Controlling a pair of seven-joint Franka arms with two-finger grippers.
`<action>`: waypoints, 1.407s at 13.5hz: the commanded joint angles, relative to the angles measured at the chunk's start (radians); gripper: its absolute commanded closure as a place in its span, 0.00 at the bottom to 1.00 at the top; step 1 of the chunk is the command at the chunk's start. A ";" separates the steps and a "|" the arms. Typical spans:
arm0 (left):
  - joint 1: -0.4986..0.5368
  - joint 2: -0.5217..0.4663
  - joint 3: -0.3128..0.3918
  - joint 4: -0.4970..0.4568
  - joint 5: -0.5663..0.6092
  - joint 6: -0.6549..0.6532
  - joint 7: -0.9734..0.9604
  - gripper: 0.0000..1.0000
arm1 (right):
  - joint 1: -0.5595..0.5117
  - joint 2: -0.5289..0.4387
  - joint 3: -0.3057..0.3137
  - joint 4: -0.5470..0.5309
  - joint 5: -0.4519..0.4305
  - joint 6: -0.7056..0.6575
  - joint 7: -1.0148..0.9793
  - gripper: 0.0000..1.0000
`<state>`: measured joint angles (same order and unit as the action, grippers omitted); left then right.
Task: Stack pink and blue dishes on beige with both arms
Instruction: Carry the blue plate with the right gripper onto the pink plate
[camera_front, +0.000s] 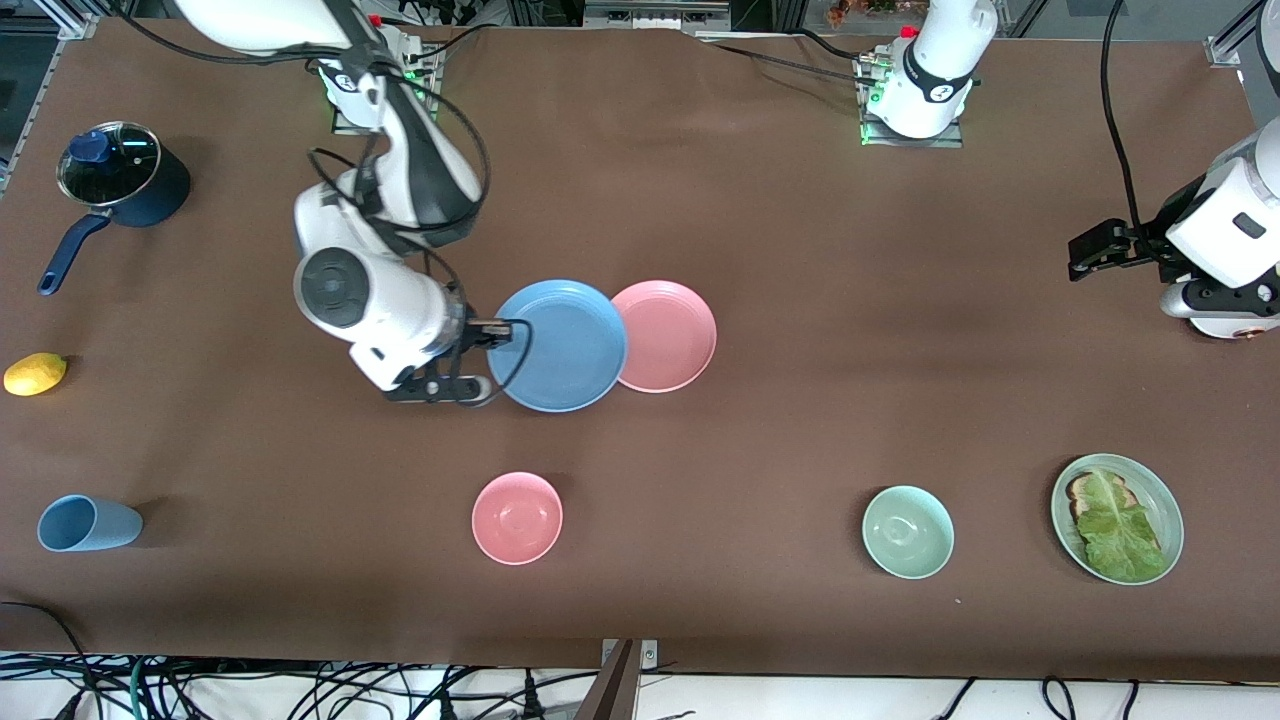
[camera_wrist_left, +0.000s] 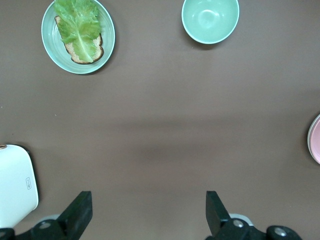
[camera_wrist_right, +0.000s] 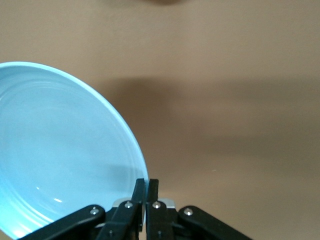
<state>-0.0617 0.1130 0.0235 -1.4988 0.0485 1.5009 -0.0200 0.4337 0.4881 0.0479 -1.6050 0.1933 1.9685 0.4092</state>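
1. Blue is the colour of the plate (camera_front: 560, 345) the right gripper (camera_front: 497, 330) is pinching by its rim, on the edge toward the right arm's end of the worktop (camera_front: 800, 250). In the right wrist view the gripper's two fingers (camera_wrist_right: 137, 197) are squeezed tight together on that rim (camera_wrist_right: 142, 175).
2. Next to the blue plate, on its side toward the left arm's end, lies the pink plate (camera_front: 668, 335). The blue plate's edge covers a little of the pink one, so it looks lifted or tipped up.
3. A pale beige rim shows under the pink plate, so the stack should go there, on top of the pink plate.
4. I think the step now is to carry the blue plate. To do it well, the gripper should keep its tight pinch, hold the plate level, and move slowly so it does not swing or slip out. It should also lift clear of the pink plate so it does not drag it.
5. Far from the blue plate, at the left arm's end of the worktop, the left gripper (camera_front: 1090, 250) waits in the air. Its fingers (camera_wrist_left: 77, 212) are spread wide and hold nothing.
6. Nearer the front camera than the blue plate sit a pink bowl (camera_front: 517, 517), a green bowl (camera_front: 908, 531) and a green plate with lettuce (camera_front: 1117, 518). These should be left alone.
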 joint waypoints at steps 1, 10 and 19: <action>-0.004 0.013 0.000 0.028 0.016 -0.004 0.011 0.00 | 0.060 0.027 -0.006 0.036 0.028 0.026 0.071 1.00; -0.006 0.013 0.000 0.028 0.016 -0.004 0.009 0.00 | 0.184 0.126 0.033 -0.062 0.028 0.308 0.281 1.00; -0.006 0.013 0.000 0.028 0.016 -0.004 0.008 0.00 | 0.154 0.112 0.053 -0.118 0.022 0.317 0.269 1.00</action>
<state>-0.0626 0.1131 0.0234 -1.4986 0.0485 1.5009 -0.0200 0.6045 0.6306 0.0827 -1.6827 0.2036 2.2726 0.6816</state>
